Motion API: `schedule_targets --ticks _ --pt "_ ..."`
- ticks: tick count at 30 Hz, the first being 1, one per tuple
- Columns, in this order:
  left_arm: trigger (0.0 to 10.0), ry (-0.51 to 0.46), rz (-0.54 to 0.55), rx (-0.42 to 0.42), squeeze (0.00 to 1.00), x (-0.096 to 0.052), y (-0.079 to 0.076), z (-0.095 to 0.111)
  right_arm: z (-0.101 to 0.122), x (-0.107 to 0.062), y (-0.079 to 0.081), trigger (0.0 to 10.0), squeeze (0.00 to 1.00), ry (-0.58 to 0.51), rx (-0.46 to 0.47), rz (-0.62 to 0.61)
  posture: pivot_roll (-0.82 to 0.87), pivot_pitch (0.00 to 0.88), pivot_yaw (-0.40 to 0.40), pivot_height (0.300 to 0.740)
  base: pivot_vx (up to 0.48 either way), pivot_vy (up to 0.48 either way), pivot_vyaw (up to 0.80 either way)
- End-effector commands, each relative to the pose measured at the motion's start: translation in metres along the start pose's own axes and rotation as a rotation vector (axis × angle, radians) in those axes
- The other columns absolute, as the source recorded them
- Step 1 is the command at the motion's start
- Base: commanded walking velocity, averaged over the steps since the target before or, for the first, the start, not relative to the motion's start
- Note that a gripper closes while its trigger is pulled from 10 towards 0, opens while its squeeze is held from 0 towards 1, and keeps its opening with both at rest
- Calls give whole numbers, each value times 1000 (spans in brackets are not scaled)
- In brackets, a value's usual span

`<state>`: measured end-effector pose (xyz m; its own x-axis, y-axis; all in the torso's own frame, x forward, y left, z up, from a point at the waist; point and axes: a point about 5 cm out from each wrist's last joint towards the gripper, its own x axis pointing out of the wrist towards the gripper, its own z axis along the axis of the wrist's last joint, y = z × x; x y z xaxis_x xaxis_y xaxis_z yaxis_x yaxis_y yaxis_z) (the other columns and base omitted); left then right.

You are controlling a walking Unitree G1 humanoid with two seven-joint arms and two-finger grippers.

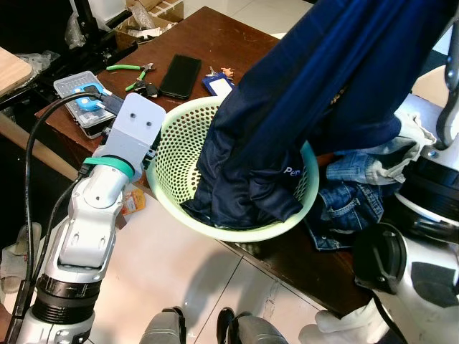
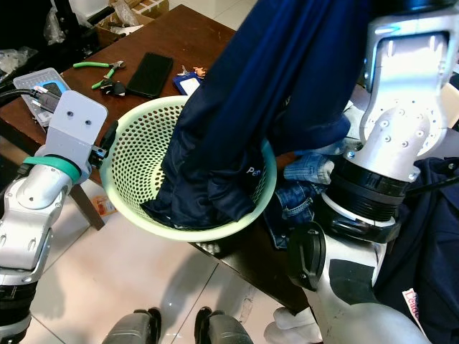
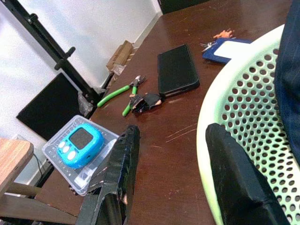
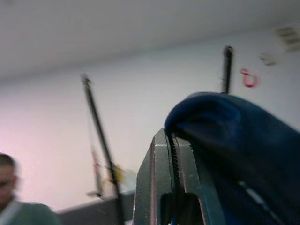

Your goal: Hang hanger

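Note:
A navy garment (image 1: 301, 107) hangs from high on the right, and its lower end lies bunched inside a pale green perforated basket (image 1: 179, 136) at the table's near edge. My right gripper (image 4: 174, 140) is raised overhead, shut on a fold of the navy garment (image 4: 234, 140). My left gripper (image 3: 173, 131) is open at the basket's left rim (image 3: 206, 117). One finger (image 3: 124, 159) is outside over the table, and the other finger (image 3: 234, 178) lies over the rim's inner wall. No hanger can be made out.
On the brown table (image 1: 208, 39) behind the basket lie a black phone (image 1: 180, 75), green pliers (image 1: 129, 68), a blue tag with keys (image 1: 219, 84) and a clear box holding a blue device (image 1: 90, 104). Jeans (image 1: 351, 193) are heaped right of the basket. A person (image 4: 14, 197) stands in the background.

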<state>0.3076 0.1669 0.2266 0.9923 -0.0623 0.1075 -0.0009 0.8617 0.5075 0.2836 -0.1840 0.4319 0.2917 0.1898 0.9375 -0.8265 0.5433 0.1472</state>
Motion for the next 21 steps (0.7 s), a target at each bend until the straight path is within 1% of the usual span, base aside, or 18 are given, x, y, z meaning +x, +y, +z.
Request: schedule_targets --ticks 1,2,3,4,5,6,7,9,10,11,12,15,16,19,20,21 --pt "10000 -16 -31 -8 0 -2 -7 2 -5 -10 -18 39 0 71 -133 -79 106 61 -21 740 0 0 0" --pt "10000 -16 -34 -11 0 -4 -8 2 -17 -26 -42 980 0 203 -331 -204 106 61 -21 740 0 0 0" --pt "10000 -16 -34 -11 0 -4 -8 2 -17 -26 -42 980 0 203 -331 -204 106 61 -21 740 0 0 0" --pt "10000 -17 -36 -14 0 -7 -10 2 -23 -41 -60 2510 0 285 -456 -289 109 61 -19 740 0 0 0" --pt "10000 -17 -36 -14 0 -7 -10 2 -23 -41 -60 2510 0 285 -456 -289 109 61 -19 740 0 0 0" --pt "10000 -17 -33 -18 0 -9 -9 1 -20 -57 -83 2588 0 315 -566 -446 112 61 -19 740 0 0 0" --pt "10000 -18 -30 -20 0 -11 -9 1 -16 -68 -95 2588 0 320 -623 -547 112 61 -19 740 0 0 0" --pt "10000 -18 -30 -20 0 -11 -9 1 -16 -68 -95 2588 0 320 -623 -547 112 61 -19 740 0 0 0" --pt "10000 -19 -30 -18 0 -11 -9 0 -13 -75 -100 3843 0 328 -678 -582 114 63 -16 740 0 0 0" --pt "10000 -20 -31 -17 0 -11 -9 0 -21 -77 -97 8353 0 373 -691 -525 111 64 -15 740 0 0 0" --pt "10000 -26 -35 -18 0 -10 -11 0 -42 -78 -85 10000 0 480 -678 -377 111 64 -15 740 0 0 0" --pt "10000 -26 -35 -18 0 -10 -11 0 -42 -78 -85 10000 0 480 -678 -377 111 64 -15 740 0 0 0" --pt "10000 -31 -38 -20 0 -10 -12 1 -60 -81 -73 10000 0 556 -659 -253 113 65 -16 740 0 0 0" --pt "10000 -31 -38 -20 0 -10 -12 1 -60 -81 -73 10000 0 556 -659 -253 113 65 -16 740 0 0 0" --pt "10000 -36 -41 -22 0 -9 -14 3 -75 -84 -62 10000 78 597 -600 -154 115 66 -18 740 0 0 0" --pt "10000 -38 -43 -24 0 -10 -15 3 -87 -87 -45 10000 1000 616 -426 -44 114 67 -19 740 0 0 0"
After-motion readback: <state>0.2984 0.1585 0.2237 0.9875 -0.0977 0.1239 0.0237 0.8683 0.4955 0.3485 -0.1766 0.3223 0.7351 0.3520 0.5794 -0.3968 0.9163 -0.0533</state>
